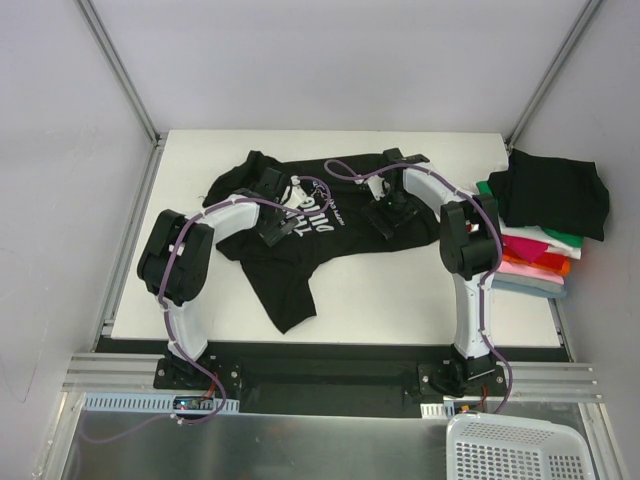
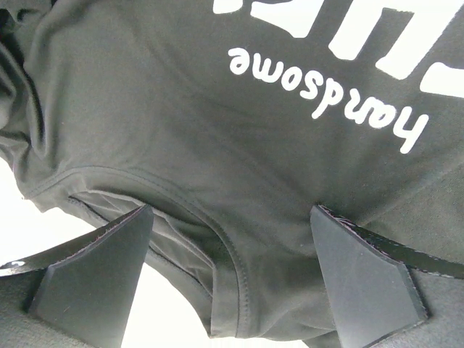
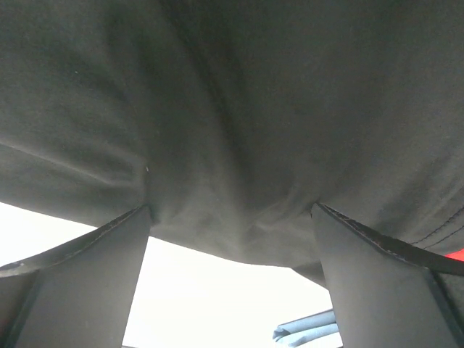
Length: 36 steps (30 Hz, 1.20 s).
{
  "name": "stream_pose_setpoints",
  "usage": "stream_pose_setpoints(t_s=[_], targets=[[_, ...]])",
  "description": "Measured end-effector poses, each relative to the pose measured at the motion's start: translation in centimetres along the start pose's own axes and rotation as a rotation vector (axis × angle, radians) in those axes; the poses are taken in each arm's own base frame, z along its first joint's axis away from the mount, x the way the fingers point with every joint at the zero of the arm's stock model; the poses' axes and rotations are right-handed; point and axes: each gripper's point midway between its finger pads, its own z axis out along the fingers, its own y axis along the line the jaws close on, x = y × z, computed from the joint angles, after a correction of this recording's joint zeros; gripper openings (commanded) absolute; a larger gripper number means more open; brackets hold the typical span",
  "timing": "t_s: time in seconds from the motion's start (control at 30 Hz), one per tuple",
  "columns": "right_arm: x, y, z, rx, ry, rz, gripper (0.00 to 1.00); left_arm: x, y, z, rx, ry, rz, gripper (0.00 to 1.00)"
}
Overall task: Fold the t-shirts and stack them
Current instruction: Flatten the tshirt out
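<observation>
The black t-shirt (image 2: pixel 181 130) is soft, matt cloth, creased, with stitched hems and smooth white printed lettering (image 2: pixel 326 101). The jaws look like matt black plastic. The table (image 1: pixel 400 300) is smooth matt white. The folded t-shirts (image 1: pixel 545 195) are matt cloth. The basket (image 1: pixel 515 450) is white plastic mesh, and the metal sheet (image 1: pixel 300 450) is dull and brushed.

Wrinkled black t-shirt (image 3: pixel 239 109) fills the view beyond the wide-spread right hand (image 3: pixel 230 210).
</observation>
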Motion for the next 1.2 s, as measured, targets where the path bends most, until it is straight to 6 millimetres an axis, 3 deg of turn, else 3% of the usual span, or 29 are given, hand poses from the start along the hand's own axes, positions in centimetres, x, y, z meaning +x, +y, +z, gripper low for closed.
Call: stream_pose_setpoints(t_s=[0.2,0.63,0.87,1.2], targets=[[0.2,0.0,0.1,-0.001,0.005,0.0,0.96,0.6,0.1,-0.2,-0.009,0.025,0.004,0.92],[2.5,1.5,0.3,-0.034,0.043,-0.006,0.96,1.4,-0.1,-0.5,-0.001,0.054,0.011,0.92],[4.4,4.2,0.1,-0.051,0.076,-0.05,0.96,2.1,0.8,-0.5,-0.004,0.074,-0.009,0.92],[4.3,7.6,-0.3,-0.057,0.083,-0.117,0.96,1.9,4.1,0.9,-0.021,0.103,-0.036,0.93]])
